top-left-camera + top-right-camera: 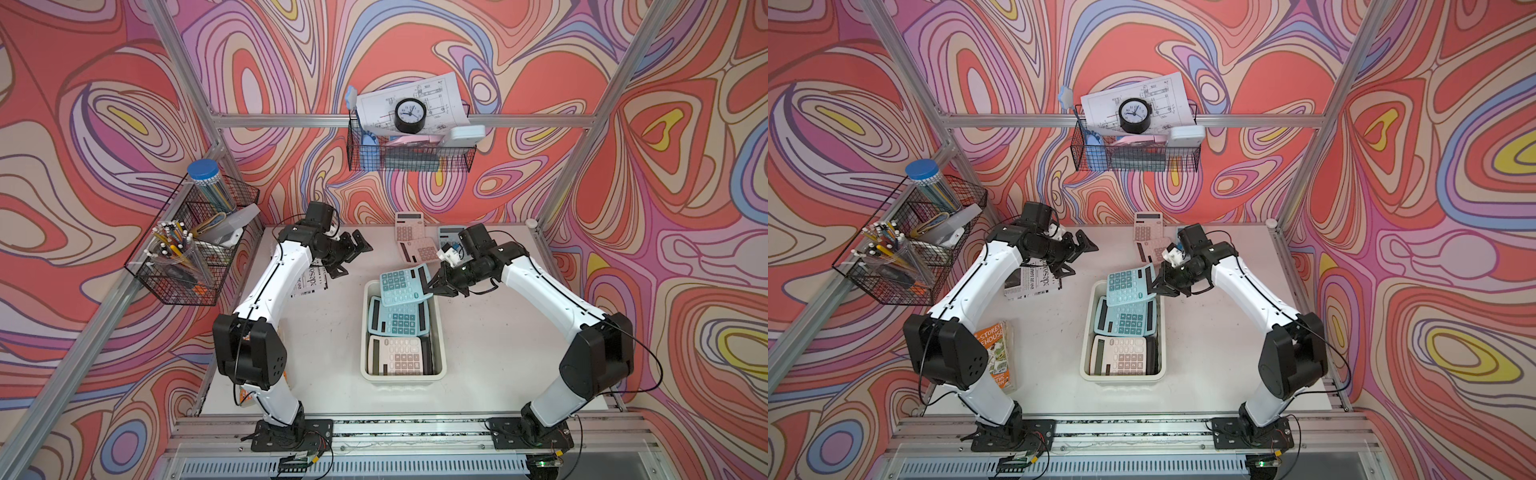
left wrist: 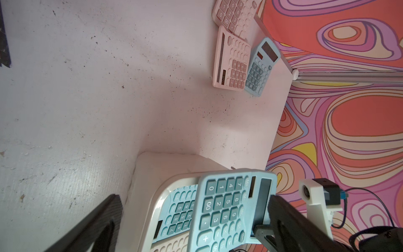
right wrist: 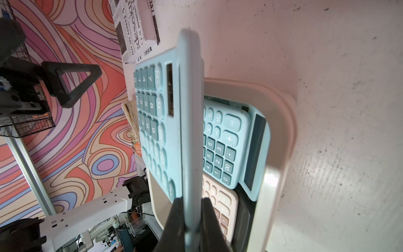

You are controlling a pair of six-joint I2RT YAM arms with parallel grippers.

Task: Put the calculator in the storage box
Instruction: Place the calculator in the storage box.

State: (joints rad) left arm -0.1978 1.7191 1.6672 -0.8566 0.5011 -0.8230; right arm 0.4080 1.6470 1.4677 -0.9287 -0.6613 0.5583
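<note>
R gripper point(image 1: 431, 286) clamped on blue calc point(image 1: 404, 285) edge, tilted over storage box point(image 1: 403, 378) far end; L gripper point(image 1: 351, 257) wide open, empty.

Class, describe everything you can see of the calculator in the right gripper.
The calculator is light blue plastic with darker teal keys, a dark display and solar strip. The fingers of the right gripper pinch its display edge. It hangs tilted, keys up, over the box's far end, above another blue calculator inside.

Part of boxed teal calc point(image 1: 399, 320) under held calc point(image 1: 405, 286), book point(image 1: 1000, 361) partly behind left arm point(image 1: 967, 291), clock point(image 1: 410, 114) digits illegible
</note>
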